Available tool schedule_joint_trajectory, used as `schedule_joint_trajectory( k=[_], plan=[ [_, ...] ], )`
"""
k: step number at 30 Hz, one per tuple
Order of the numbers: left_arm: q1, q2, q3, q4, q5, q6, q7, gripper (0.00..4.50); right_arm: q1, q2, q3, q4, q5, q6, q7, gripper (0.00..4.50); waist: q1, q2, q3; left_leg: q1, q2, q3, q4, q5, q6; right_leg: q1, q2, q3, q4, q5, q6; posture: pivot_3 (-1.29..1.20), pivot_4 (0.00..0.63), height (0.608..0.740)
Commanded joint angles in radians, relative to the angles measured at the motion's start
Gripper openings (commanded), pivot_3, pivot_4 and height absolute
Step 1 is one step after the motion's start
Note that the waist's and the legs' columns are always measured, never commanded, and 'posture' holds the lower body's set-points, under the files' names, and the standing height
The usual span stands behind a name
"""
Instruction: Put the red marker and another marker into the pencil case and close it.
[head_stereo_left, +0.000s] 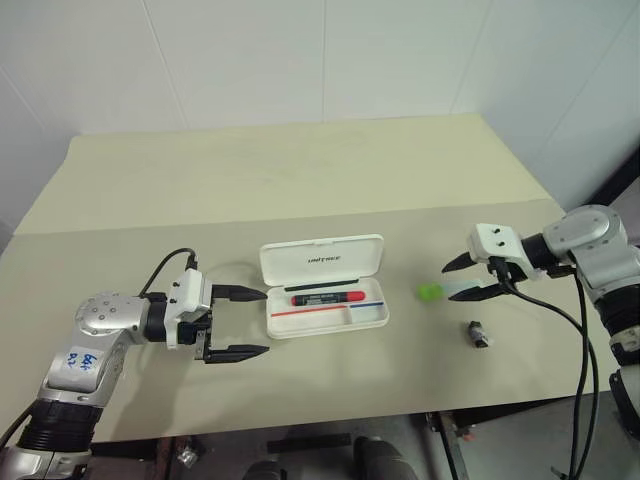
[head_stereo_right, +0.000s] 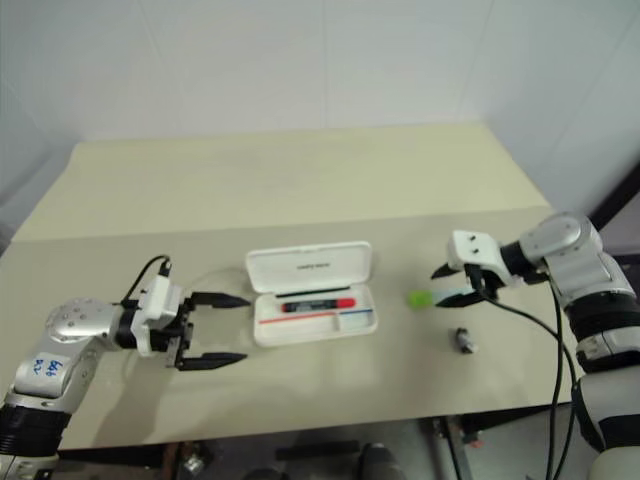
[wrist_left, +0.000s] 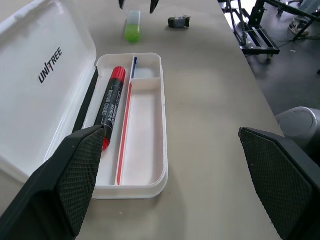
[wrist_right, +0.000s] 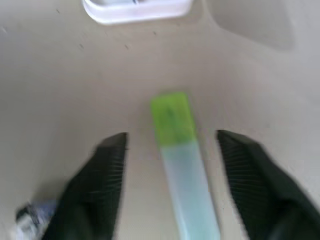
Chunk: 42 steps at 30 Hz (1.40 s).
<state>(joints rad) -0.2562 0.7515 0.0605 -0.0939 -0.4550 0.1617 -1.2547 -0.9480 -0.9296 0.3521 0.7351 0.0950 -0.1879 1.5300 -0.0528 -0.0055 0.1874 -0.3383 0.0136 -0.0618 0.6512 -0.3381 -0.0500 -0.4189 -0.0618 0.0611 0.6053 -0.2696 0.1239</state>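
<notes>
Fingers first: your left gripper (head_stereo_left: 238, 323) hangs wide apart and empty, just beside the left end of the pencil case (head_stereo_left: 322, 286), pointing along the table (head_stereo_left: 300, 180) toward it.

Moving across, the case sits with its lid thrown back, and the red marker (head_stereo_left: 327, 298) already lies in the long compartment nearest the hinge, so that half of the job looks done.

Further right, the green highlighter (wrist_right: 178, 155) rests on the table between the case and your right arm, green cap toward the case. Your right gripper (head_stereo_left: 474, 278) has its jaws parted either side of the pale body, not clamped on it. From the wrist view the highlighter runs straight up the gap, a finger (wrist_right: 100, 180) on each side with daylight between pad and barrel; whether either pad brushes it, you can't tell.

A small dark grey lump (head_stereo_left: 481, 334) lies near that gripper, closer to the table's front edge; leave it.

What's left, by my read: get the highlighter into the case, then fold the lid shut.
</notes>
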Motion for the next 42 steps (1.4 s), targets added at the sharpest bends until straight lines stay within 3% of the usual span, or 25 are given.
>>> schedule_joint_trajectory(
  k=[1,11,21,24,29,38,42],
  plan=[
    [0.013,0.010,0.019,-0.048,-0.012,0.004,0.014,4.50,-0.056,0.015,0.005,0.081,-0.032,-0.056,0.084,3.29,-0.001,0.000,0.000,0.000,0.000,0.000,0.000,0.000,0.000,0.000,0.000,0.000,0.000,0.000,0.000,0.00,0.150,0.740],
    [0.005,0.041,0.047,-0.039,-0.027,0.014,0.008,4.50,-0.155,0.104,0.021,0.410,-0.192,-0.166,0.052,3.29,-0.002,0.000,0.001,0.000,0.000,0.001,0.000,0.000,0.000,0.000,0.000,0.001,0.001,0.000,0.000,0.00,0.150,0.740],
    [0.002,0.063,0.069,-0.074,-0.037,0.030,0.018,4.50,-0.198,0.156,0.008,0.547,-0.306,-0.167,-0.056,3.29,-0.004,0.000,0.001,0.000,0.000,0.001,0.001,0.000,0.000,0.000,0.000,0.000,0.001,0.000,0.000,0.00,0.150,0.740],
    [0.014,0.065,0.080,-0.091,-0.038,0.038,0.023,4.50,-0.197,0.161,-0.003,0.555,-0.313,-0.171,-0.032,2.67,-0.004,0.000,0.001,0.001,-0.001,0.001,0.003,0.000,0.000,0.001,0.000,0.001,0.002,0.000,0.001,0.00,0.150,0.740],
    [0.022,0.066,0.090,-0.102,-0.037,0.043,0.031,4.50,-0.188,0.173,-0.029,0.552,-0.320,-0.207,-0.035,1.10,-0.005,0.000,0.001,0.003,0.000,0.001,0.004,0.000,0.000,0.002,0.000,0.001,0.004,0.000,0.001,0.00,0.150,0.740],
    [0.013,0.059,0.078,-0.090,-0.030,0.035,0.032,4.50,-0.184,0.161,-0.072,0.537,-0.312,-0.232,-0.020,1.09,-0.006,0.000,0.001,0.002,0.000,0.001,0.004,0.000,0.000,0.002,0.000,0.001,0.004,0.000,0.001,0.00,0.150,0.740],
    [-0.002,0.060,0.072,-0.060,-0.022,0.021,0.017,4.50,-0.207,0.127,-0.118,0.503,-0.259,-0.223,0.051,1.09,-0.006,0.001,0.002,0.002,0.000,0.001,0.004,0.000,0.000,0.001,0.000,0.001,0.004,0.000,0.001,0.00,0.150,0.740]
  ],
)
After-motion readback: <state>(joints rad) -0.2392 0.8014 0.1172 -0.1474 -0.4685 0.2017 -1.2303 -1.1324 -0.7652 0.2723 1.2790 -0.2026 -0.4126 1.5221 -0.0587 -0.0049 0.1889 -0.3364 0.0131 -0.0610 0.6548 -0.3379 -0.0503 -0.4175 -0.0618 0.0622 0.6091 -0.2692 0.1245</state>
